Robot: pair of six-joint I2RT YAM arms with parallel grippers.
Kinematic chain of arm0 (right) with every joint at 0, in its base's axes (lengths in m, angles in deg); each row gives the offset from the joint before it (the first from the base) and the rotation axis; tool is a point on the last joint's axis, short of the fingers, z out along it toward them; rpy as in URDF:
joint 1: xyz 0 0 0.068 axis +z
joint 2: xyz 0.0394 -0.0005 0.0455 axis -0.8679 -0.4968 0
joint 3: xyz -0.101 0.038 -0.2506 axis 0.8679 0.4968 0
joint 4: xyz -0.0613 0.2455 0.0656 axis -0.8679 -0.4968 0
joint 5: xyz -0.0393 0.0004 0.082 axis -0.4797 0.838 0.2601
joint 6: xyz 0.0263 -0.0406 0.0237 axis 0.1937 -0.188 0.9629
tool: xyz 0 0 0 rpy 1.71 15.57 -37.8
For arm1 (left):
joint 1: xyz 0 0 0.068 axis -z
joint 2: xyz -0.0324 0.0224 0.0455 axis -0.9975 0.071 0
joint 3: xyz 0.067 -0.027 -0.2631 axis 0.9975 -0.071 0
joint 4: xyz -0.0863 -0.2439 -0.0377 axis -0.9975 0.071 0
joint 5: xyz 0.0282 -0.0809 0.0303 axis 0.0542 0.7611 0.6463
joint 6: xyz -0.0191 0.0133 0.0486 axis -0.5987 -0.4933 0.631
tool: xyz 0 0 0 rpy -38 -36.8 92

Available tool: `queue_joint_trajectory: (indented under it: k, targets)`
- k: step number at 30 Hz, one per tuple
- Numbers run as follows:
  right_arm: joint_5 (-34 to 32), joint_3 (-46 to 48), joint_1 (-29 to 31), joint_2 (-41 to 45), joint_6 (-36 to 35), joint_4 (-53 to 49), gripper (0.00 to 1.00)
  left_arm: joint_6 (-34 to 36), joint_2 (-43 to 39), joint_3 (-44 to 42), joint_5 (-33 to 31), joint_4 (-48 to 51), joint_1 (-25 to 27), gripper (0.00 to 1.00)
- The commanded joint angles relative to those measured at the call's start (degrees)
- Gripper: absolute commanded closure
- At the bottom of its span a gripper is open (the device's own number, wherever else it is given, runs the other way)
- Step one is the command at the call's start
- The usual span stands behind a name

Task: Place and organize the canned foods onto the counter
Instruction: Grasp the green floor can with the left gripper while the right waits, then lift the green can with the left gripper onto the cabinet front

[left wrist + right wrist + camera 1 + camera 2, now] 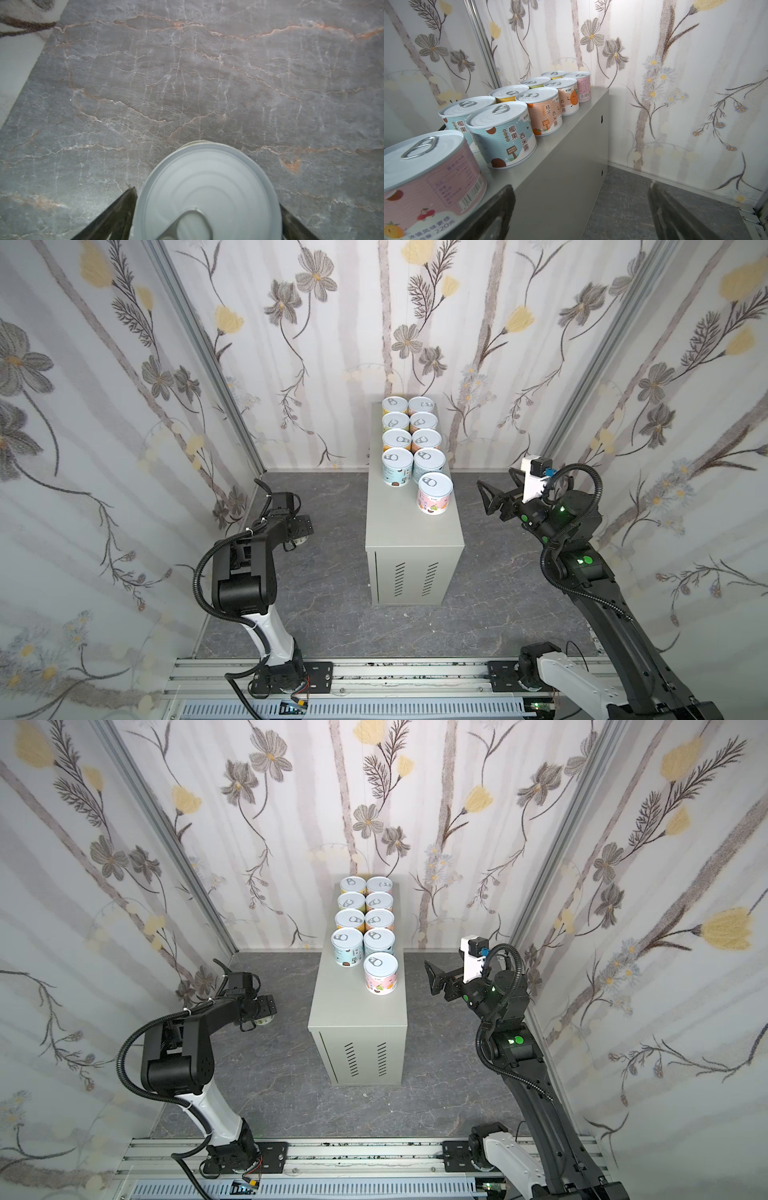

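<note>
On the floor (332, 614) at the left, the left fingers (116, 212) flank a silver-lidded can (207, 193); whether they grip it I cannot tell. In the middle, the surface (432, 531) carries nine cans (424, 439): eight in two columns and a pink can (434, 492) nearest the front. At the right, the right fingers (487, 495) hang wide apart, empty, beside the surface.
</note>
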Motion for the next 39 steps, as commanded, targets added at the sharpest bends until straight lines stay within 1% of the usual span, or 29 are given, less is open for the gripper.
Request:
queue_joint_trajectory:
  k: [1,3,5,8,12,16,19,21,23,26,29,31,34,36,39]
  targets:
    - [2.54,0.28,-0.41,-0.02,0.10,3.11,0.00,-1.07,-0.28,-0.14,0.12,-1.97,0.09,0.13]
    - [2.55,0.53,-0.67,0.23,-0.12,2.96,0.00,-0.96,0.39,0.32,0.47,-1.51,0.25,0.17]
    - [2.11,0.85,-0.96,0.73,-0.27,2.68,0.00,-0.87,1.34,1.09,-1.02,-0.01,0.39,0.20]
    - [1.67,1.41,-1.49,1.69,-0.47,2.26,0.00,-0.85,1.43,0.85,-1.14,0.41,0.58,0.24]
    - [1.20,2.01,-2.10,2.35,-0.73,1.79,0.00,-0.51,0.57,0.38,-2.00,1.65,0.70,0.33]
    - [1.19,1.83,-2.47,1.93,-1.22,2.12,0.00,0.54,-2.47,-0.83,-2.85,3.04,0.72,0.38]
    - [2.48,0.54,-2.74,0.20,-1.39,2.81,0.00,1.38,-6.79,-1.25,-3.01,5.16,0.78,0.41]
    - [3.38,-0.68,-2.83,-1.12,-1.54,3.36,0.00,2.14,-10.24,-0.16,-2.38,8.34,0.79,0.42]
    - [4.48,-2.33,-2.92,-2.76,-2.20,3.55,0.00,2.40,-14.08,1.88,-2.84,12.69,1.03,0.42]
    - [5.12,-6.12,-3.25,-5.70,-2.49,2.01,0.00,3.85,-19.27,6.59,-1.39,20.26,1.49,0.42]
    - [5.32,-8.92,-3.58,-7.29,-2.10,-0.63,0.00,4.54,-25.63,10.47,0.93,25.96,2.57,0.44]
    - [5.61,-9.66,-3.75,-7.31,-2.43,-1.32,0.00,4.50,-30.54,11.41,2.75,28.23,3.46,0.44]
    - [7.67,-11.95,-3.88,-7.53,-3.46,-2.93,0.00,4.40,-36.02,16.34,6.26,32.63,5.18,0.44]
    - [9.18,-13.42,-3.86,-7.62,-3.84,-3.51,0.00,5.23,-36.92,20.74,7.73,36.77,6.78,0.43]
    - [12.21,-13.96,-3.88,-6.94,-3.85,-3.04,0.00,5.83,-36.02,30.03,7.12,44.16,10.67,0.43]
